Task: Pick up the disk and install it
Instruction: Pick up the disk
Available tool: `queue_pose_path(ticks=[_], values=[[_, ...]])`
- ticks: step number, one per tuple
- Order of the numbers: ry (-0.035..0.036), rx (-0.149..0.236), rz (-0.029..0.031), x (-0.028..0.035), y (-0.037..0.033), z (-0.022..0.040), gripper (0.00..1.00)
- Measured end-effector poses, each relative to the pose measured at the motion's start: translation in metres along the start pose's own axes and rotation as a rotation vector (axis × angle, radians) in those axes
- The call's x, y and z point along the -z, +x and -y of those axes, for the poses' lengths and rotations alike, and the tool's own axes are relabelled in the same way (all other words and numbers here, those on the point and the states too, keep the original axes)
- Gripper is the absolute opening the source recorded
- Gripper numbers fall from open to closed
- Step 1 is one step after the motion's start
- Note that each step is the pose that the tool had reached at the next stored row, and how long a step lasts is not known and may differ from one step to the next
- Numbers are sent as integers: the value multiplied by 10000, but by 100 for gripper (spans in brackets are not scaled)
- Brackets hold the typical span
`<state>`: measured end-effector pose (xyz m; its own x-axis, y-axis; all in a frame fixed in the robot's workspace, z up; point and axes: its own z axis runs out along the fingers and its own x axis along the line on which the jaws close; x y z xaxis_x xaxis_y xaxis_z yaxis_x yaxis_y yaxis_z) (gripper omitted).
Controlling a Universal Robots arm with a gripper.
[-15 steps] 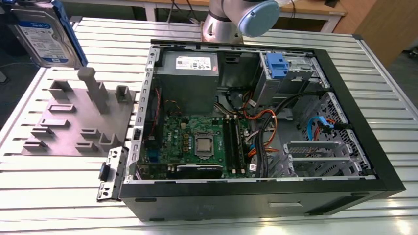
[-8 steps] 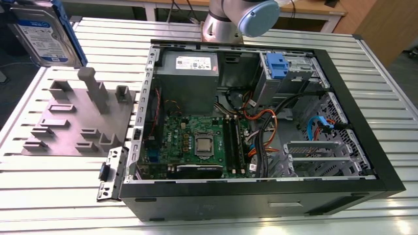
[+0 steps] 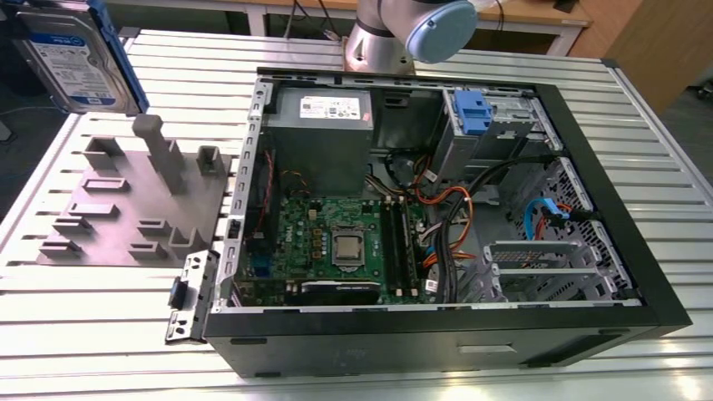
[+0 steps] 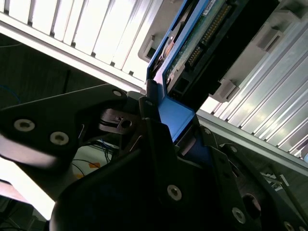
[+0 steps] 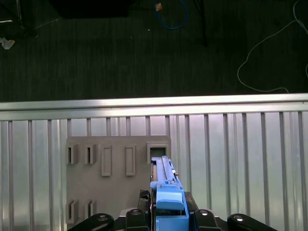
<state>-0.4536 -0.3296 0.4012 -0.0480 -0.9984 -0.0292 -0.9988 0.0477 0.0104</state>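
The disk (image 3: 76, 63) is a silver drive with a white-and-blue label in a blue carrier frame. It stands on edge in the air at the exterior view's far left, above the table's corner. In both wrist views my gripper (image 4: 175, 122) (image 5: 168, 214) is shut on the blue carrier at one end of the disk (image 4: 202, 43) (image 5: 167, 192), with a black finger (image 4: 154, 139) pressed against the frame. The first wrist view has the disk edge-on over the grey fixture plate (image 5: 115, 183), close to a square slot (image 5: 159, 151).
An open computer case (image 3: 446, 330) lies on the slatted aluminium table (image 3: 100, 334), with its motherboard (image 3: 334, 242), cables and a drive bay with a blue latch (image 3: 473, 113). The grey plate (image 3: 134, 200) with upright pegs sits to its left. The arm's base (image 3: 390, 33) stands behind the case.
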Motion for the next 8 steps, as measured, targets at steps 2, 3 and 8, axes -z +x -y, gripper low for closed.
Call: queue_pose_path(ticks=[2,3,8], values=[[0,0,0,0,0,0,36],[0,0,0,0,0,0,36],[0,0,0,1,0,0,36]])
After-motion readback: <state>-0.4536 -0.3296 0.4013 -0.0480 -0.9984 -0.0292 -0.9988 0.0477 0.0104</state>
